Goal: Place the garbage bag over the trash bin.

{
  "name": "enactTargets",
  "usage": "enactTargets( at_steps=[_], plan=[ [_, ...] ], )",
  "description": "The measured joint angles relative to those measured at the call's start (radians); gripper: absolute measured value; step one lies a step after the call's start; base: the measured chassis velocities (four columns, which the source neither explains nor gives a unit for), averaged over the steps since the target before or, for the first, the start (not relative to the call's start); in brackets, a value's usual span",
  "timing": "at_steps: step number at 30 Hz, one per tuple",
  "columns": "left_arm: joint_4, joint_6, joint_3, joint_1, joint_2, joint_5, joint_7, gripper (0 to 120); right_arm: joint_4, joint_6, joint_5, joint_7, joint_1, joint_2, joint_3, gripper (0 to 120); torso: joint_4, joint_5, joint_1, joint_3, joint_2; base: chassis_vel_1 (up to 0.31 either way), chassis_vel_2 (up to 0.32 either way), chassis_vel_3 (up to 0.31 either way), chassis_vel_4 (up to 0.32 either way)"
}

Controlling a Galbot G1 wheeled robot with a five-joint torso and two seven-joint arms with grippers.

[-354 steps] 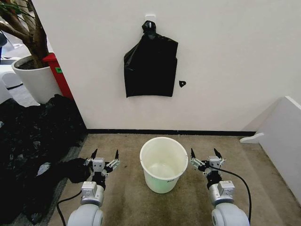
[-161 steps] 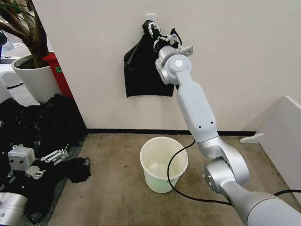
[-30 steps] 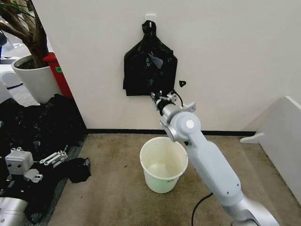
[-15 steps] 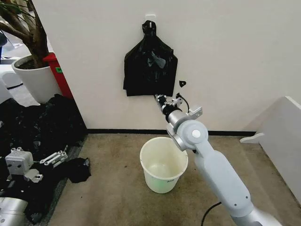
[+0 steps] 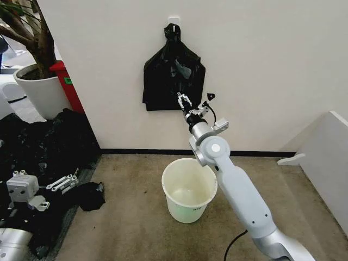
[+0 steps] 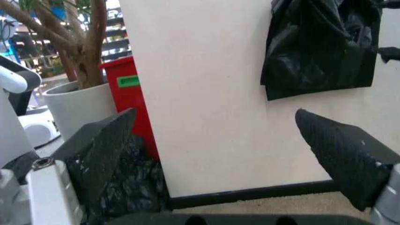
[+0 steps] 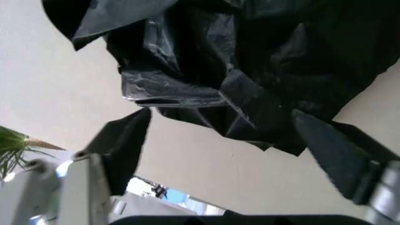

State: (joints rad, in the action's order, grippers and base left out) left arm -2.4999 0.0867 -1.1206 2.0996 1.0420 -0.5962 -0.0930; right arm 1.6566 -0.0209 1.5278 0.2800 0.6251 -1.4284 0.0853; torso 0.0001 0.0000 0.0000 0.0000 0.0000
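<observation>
The right gripper [image 5: 187,104] is raised to the wall at 12 o'clock from the trash bin [image 5: 189,189], its fingers [image 7: 125,145] spread apart in front of the lower part of the garbage bag [image 5: 174,76], holding nothing. The bag hangs from a white hook [image 5: 173,22] on the wall. The bin stands upright on the floor, well below the bag. The left gripper [image 5: 60,182] is raised at 9 o'clock from the bin, over a heap of black plastic [image 5: 38,147], its fingers [image 6: 103,150] apart.
</observation>
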Motion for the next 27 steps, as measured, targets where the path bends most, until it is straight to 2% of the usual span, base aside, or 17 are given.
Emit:
enactTargets(
  at_steps=[6, 17, 27],
  plan=[
    [0.000, 0.000, -0.001, 0.003, -0.001, 0.001, 0.001, 100, -0.032, 0.010, -0.025, -0.034, 0.004, 0.001, 0.005, 99, -0.0002, 0.0002, 0.000, 0.000, 0.000, 0.000, 0.000, 0.000, 0.000],
    [0.000, -0.004, -0.003, 0.015, -0.014, 0.007, 0.012, 100, -0.082, 0.007, -0.041, -0.053, -0.042, -0.026, -0.002, 100, -0.0001, -0.0001, 0.000, 0.000, 0.000, 0.000, 0.000, 0.000, 0.000],
    [0.000, -0.005, -0.010, 0.021, -0.013, 0.027, 0.016, 100, -0.176, 0.017, -0.033, -0.063, -0.126, -0.083, 0.008, 100, 0.0000, 0.0000, 0.000, 0.000, 0.000, 0.000, 0.000, 0.000, 0.000]
  ],
)
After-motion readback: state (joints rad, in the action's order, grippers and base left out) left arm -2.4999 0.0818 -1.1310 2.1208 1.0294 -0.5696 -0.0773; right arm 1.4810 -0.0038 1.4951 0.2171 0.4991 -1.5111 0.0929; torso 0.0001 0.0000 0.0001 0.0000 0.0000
